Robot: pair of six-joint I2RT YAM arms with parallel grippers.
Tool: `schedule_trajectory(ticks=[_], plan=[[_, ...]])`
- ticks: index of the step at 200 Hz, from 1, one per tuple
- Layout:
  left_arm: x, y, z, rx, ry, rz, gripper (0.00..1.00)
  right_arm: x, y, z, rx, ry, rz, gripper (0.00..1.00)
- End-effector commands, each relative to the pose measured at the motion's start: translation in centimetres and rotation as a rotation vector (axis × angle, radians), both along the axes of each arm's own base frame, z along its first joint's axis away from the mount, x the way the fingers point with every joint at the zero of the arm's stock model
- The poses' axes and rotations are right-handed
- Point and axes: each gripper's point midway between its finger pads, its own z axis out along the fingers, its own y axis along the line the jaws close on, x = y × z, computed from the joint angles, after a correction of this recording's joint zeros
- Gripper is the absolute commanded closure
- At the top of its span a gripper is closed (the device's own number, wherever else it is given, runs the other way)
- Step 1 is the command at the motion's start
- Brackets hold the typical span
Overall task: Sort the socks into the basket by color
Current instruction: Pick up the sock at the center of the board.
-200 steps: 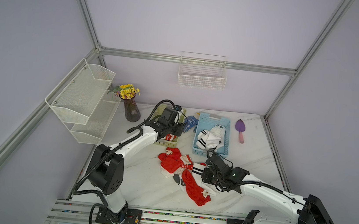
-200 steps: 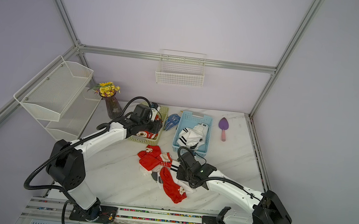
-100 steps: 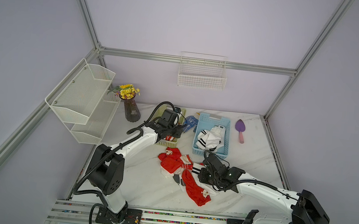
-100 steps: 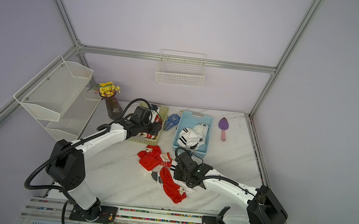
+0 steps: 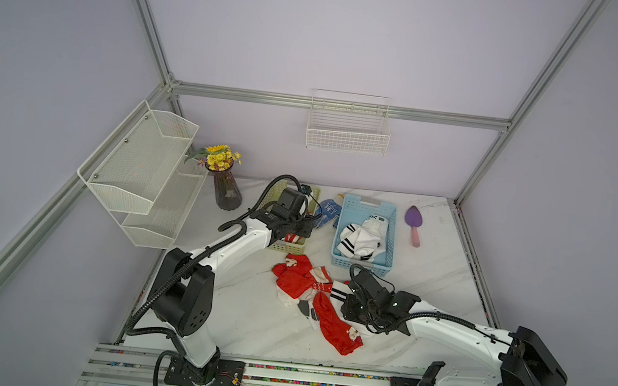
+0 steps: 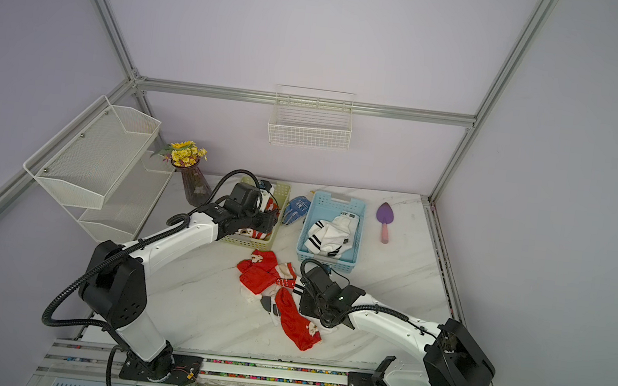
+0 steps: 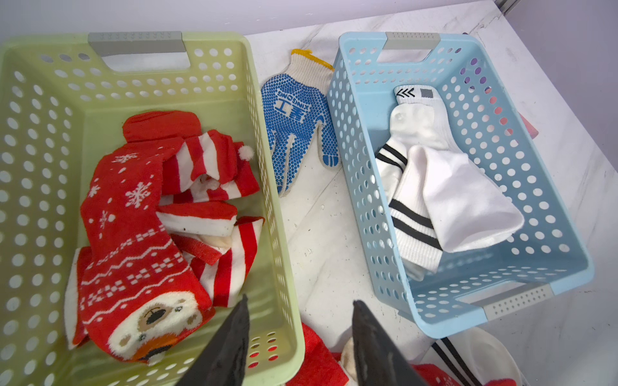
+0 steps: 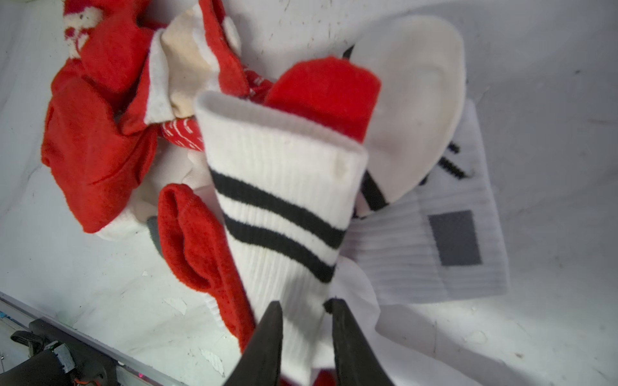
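Several red and white socks [image 5: 311,293] lie in a heap on the marble table in both top views. My right gripper [image 8: 305,304] is low over the heap's right side, closing on a white sock with two black stripes [image 8: 281,187]. Beside it lie a red sock [image 8: 200,240] and a white sock with a grey patch [image 8: 434,247]. My left gripper [image 7: 301,302] hangs open and empty over the near rim of the green basket [image 7: 277,200], which holds red Christmas socks [image 7: 133,217]. The blue basket [image 7: 361,187] holds white socks with black stripes [image 7: 451,194].
A blue-dotted work glove [image 7: 294,133] lies between the two baskets. A purple trowel [image 5: 412,223] lies right of the blue basket. A vase of yellow flowers [image 5: 226,192] and a white mesh shelf [image 5: 144,167] stand at the back left; a wire basket [image 5: 347,135] hangs on the back wall.
My right arm has edged down toward the sock heap and its jaws have narrowed around the white striped sock. The left arm has not moved.
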Motion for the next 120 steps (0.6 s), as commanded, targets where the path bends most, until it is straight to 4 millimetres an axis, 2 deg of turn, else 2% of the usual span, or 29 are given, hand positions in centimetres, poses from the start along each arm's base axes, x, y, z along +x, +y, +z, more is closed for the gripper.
schedule_trajectory(ticks=[1,32,74,120], plan=[[-0.4,0.1,2.5,-0.036,-0.061,0.013,0.51,-0.1,0.5,-0.3,0.022,0.010,-0.017,0.71],[-0.3,0.0,2.2,-0.035,-0.055,0.012,0.51,0.2,1.1,-0.1,0.040,0.002,-0.006,0.74],[-0.4,0.1,2.0,-0.032,-0.051,0.015,0.51,0.4,1.9,0.5,0.070,-0.009,0.012,0.88],[-0.4,0.1,2.0,-0.032,-0.053,0.016,0.51,0.9,2.4,2.8,0.091,-0.053,0.034,0.95]])
